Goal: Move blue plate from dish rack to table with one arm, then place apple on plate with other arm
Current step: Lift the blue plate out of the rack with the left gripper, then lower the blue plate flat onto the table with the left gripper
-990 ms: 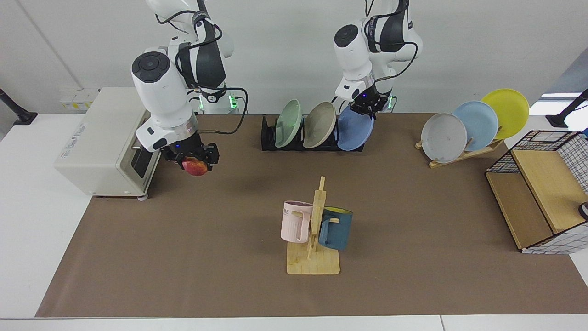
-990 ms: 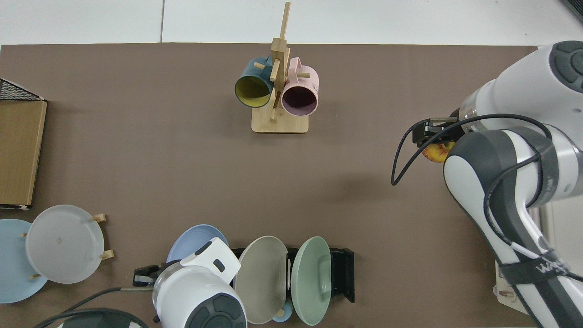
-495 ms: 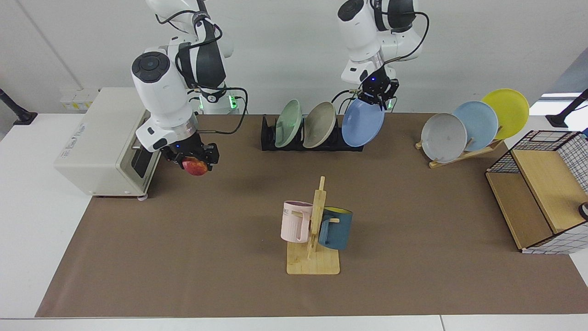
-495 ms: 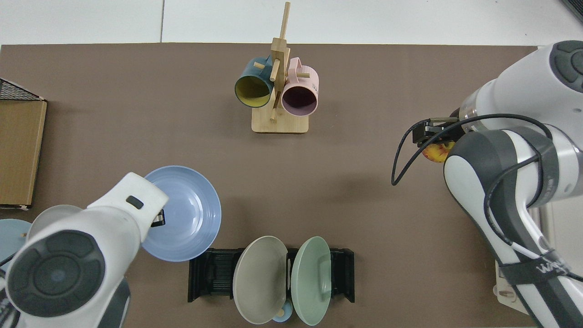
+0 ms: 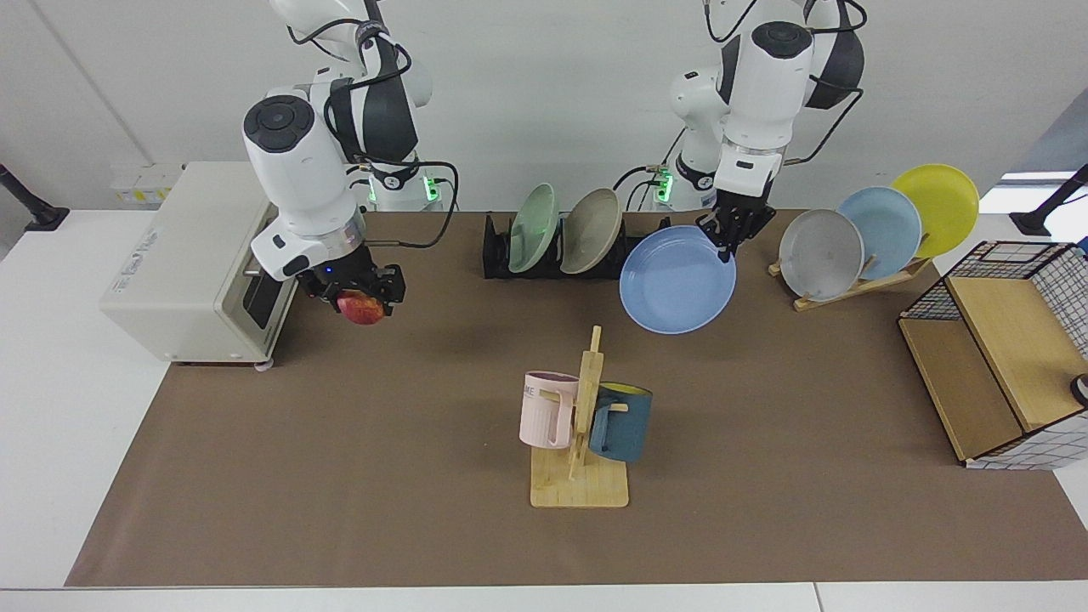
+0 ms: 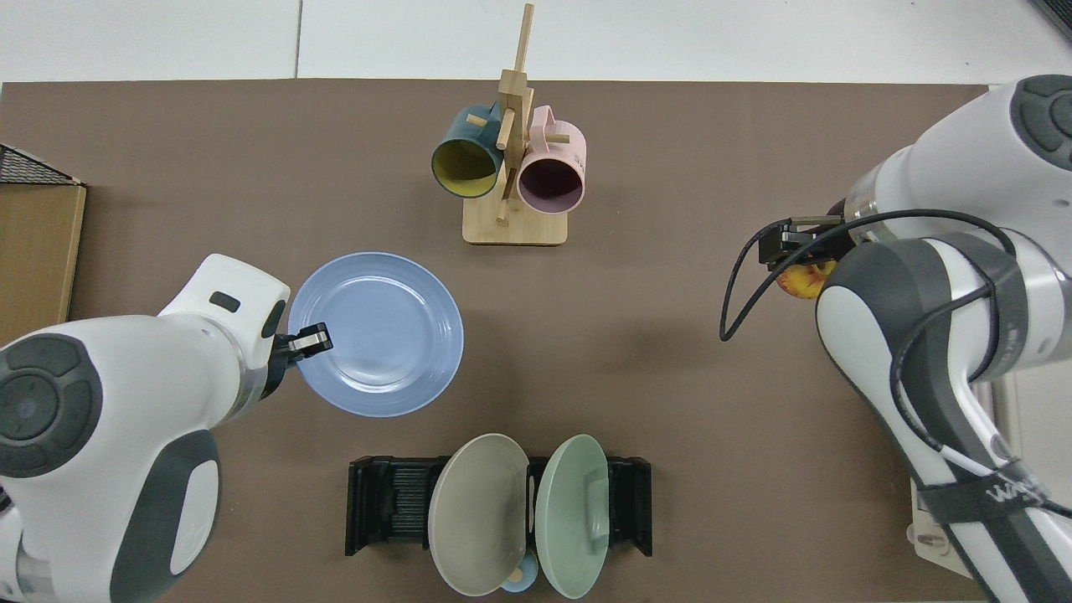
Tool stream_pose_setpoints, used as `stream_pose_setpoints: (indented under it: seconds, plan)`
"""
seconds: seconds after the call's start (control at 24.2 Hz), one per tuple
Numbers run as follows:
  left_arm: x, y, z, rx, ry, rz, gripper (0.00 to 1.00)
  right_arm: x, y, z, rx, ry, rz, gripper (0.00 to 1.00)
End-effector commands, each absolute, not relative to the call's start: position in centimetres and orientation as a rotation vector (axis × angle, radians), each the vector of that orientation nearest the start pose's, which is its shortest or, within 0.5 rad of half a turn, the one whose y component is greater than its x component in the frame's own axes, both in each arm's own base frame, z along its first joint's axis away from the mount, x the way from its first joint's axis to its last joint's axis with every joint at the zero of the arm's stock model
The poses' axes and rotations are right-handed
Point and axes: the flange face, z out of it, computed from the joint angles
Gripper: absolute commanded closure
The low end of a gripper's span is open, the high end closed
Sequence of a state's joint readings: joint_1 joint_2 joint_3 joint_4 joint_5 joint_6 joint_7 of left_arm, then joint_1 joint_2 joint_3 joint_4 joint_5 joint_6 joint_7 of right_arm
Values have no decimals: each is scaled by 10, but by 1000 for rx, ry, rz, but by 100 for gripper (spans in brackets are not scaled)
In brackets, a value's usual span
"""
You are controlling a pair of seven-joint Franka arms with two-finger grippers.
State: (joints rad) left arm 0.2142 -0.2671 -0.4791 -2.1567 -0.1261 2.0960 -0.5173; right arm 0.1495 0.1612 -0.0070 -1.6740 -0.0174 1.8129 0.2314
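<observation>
From above, we see the apple point(image 6: 801, 280) only as a sliver, the rest hidden under the right arm's wrist. The right gripper point(image 5: 361, 299) is closed around that apple point(image 5: 361, 308), held above the table point(image 5: 340, 442) beside a white appliance point(image 5: 183, 263). The left gripper point(image 5: 729, 240) pinches the rim of the blue plate point(image 5: 676, 285), which hangs tilted in the air in front of the dish rack point(image 5: 501, 259). Half a second ago the plate was just clear of the rack's end; now it is lower, flatter and farther out over the mat.
</observation>
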Motion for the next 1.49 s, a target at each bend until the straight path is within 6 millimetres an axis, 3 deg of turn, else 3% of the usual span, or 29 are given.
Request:
stream_pose_setpoints:
  seconds: [0.0,0.17,0.33,0.5,0.66,1.28,1.44]
  plan:
    - [497,-182,476,-3218,-615,-235,100,600,81,509,-3157,106,32,100]
    - [501,-214,450,-3254,-653,-247,100,600,81,508,-3157,106,37,100]
    - [479,-259,397,-3269,-619,-271,100,599,82,507,-3157,104,39,100]
    - [473,-266,388,-3262,-623,-278,100,599,81,506,-3157,106,39,100]
    - [462,-279,356,-3278,-574,-224,100,599,82,506,-3157,104,37,100]
    - [464,-280,341,-3293,-552,-206,100,598,89,496,-3124,116,36,100]
    - [466,-281,339,-3293,-582,-196,92,597,90,496,-3124,112,34,100]
